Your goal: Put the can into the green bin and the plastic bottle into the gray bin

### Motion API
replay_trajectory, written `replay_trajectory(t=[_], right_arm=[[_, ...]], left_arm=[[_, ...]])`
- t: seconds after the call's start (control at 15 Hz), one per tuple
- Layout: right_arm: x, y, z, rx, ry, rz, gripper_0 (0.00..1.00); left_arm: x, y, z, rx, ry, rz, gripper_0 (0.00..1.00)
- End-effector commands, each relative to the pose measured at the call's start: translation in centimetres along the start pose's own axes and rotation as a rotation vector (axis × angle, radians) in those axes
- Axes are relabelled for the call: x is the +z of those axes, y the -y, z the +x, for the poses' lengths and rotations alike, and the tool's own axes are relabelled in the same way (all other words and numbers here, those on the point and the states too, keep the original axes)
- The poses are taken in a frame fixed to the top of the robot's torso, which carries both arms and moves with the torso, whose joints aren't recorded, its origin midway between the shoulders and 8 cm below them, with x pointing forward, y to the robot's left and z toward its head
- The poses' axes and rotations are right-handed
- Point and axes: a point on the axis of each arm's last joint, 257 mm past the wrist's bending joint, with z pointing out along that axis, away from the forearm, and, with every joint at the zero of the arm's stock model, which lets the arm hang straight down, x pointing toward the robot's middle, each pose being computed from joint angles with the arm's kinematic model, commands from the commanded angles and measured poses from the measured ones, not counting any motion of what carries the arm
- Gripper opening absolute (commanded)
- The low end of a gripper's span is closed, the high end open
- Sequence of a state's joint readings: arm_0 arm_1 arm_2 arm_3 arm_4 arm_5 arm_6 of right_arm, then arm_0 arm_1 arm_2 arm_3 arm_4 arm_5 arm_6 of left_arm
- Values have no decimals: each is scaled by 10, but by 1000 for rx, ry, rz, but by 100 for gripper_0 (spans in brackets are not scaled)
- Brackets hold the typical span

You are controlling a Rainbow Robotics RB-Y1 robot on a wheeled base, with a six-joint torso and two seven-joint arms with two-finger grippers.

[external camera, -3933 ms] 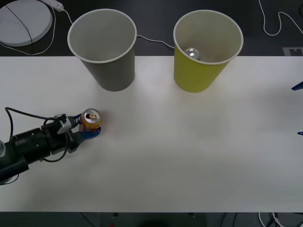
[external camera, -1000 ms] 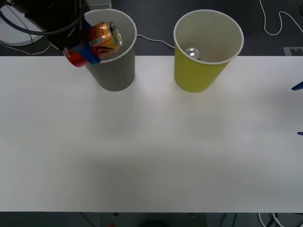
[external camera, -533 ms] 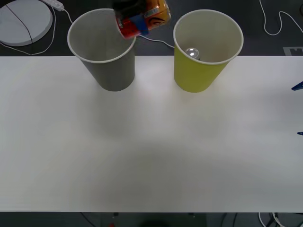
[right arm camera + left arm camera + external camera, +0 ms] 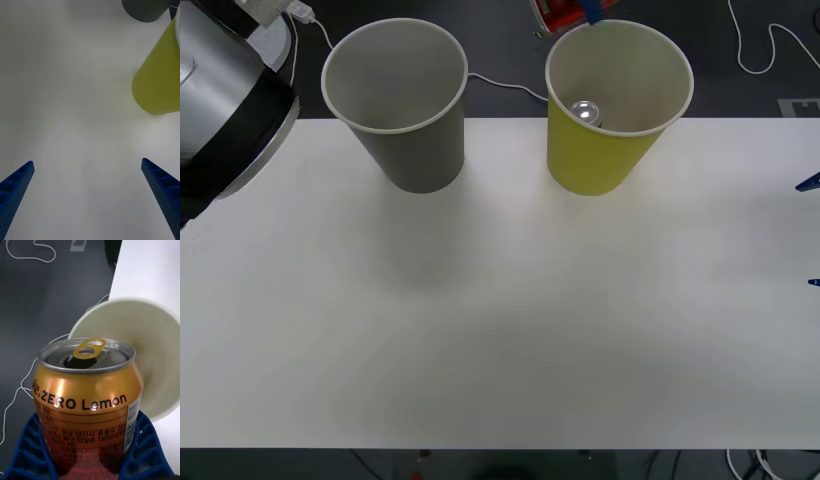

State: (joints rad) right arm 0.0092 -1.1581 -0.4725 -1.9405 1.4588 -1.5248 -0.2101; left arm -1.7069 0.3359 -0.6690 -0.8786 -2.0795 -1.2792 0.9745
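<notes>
Since half a second ago, can (image 4: 85, 401) is shifting from over gray bin (image 4: 395, 100) to far rim of green bin (image 4: 620, 100), left gripper (image 4: 88, 453) clamping it. Right gripper (image 4: 90, 198) is hovering spread over table (image 4: 500, 300).

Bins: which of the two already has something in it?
The green bin, on the robot's right: a silver-topped can lies inside it. The gray bin beside it shows a bare white inside.
</notes>
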Motion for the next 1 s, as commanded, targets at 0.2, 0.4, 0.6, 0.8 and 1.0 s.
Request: replay_trajectory(t=[0.2,0.4,0.6,0.8,1.0], right_arm=[[0,0,0,0,0,0,100],[0,0,0,0,0,0,100],[0,0,0,0,0,0,100],[0,0,0,0,0,0,100],[0,0,0,0,0,0,100]], left_arm=[[13,20,-38,-37,76,5,0],[18,35,-74,-21,166,8,0],[22,46,-91,-28,220,20,0],[23,52,-88,-32,211,46,0],[29,55,-75,-60,181,81,0]])
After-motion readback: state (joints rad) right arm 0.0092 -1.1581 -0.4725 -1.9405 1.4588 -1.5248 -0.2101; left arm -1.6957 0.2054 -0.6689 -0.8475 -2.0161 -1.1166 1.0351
